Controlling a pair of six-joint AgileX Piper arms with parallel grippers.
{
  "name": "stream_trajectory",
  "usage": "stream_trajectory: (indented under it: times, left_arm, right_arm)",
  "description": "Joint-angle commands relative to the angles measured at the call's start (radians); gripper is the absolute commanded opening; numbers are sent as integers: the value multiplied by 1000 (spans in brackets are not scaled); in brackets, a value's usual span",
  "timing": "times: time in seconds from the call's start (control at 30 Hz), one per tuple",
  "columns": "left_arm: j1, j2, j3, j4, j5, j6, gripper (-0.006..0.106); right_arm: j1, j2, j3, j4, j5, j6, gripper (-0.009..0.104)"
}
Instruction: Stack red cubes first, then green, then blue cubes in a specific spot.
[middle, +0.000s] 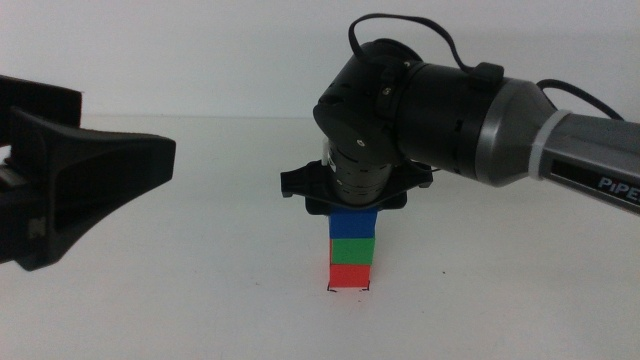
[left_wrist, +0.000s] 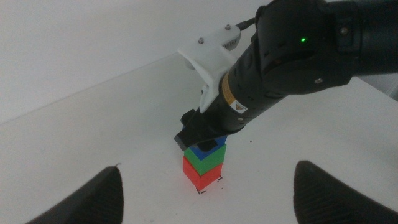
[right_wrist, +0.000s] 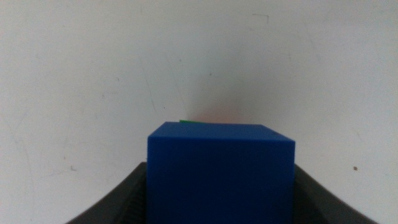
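Note:
A red cube (middle: 350, 275) sits between two small black corner marks (middle: 329, 291) on the white table. A green cube (middle: 352, 249) sits on it, and a blue cube (middle: 355, 222) sits on the green one. My right gripper (middle: 355, 208) comes down at a slant from above and is shut on the blue cube (right_wrist: 221, 171), with a jaw touching each side. A sliver of the green cube (right_wrist: 186, 122) shows behind it. The left wrist view shows the stack: red (left_wrist: 200, 176), green (left_wrist: 210, 160), blue (left_wrist: 200, 150). My left gripper (middle: 110, 150) waits open at the left, well away from the stack.
The white table (middle: 500, 300) is bare around the stack. The right arm's thick dark body (middle: 430, 100) hangs over the stack from the right. The left gripper's fingers (left_wrist: 93, 199) stand wide apart, facing the stack.

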Motion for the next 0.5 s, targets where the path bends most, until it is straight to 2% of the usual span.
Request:
stream_trajectory:
  times: [0.0,0.2,0.33,0.37,0.4,0.47]
  left_arm:
    - [0,-4,1,-1,-15,-3,94]
    - [0,-4,1,-1,-15,-3,94]
    - [0,-4,1,-1,-15,-3,94]
    - [0,-4,1,-1,-15,-3,94]
    - [0,-4,1,-1,-15,-3,94]
    - [0,-4,1,-1,-15,-3,94]
  right_arm:
    - [0,5,1,-19,-11,2,9]
    - [0,23,1,-21,-16,2,9]
    - [0,24,1,-26,-14,2,15]
    - [0,24,1,-26,-16,2,32]
    - [0,24,1,-28,-14,2,55]
    - [0,24,1,-44,-14,2,72]
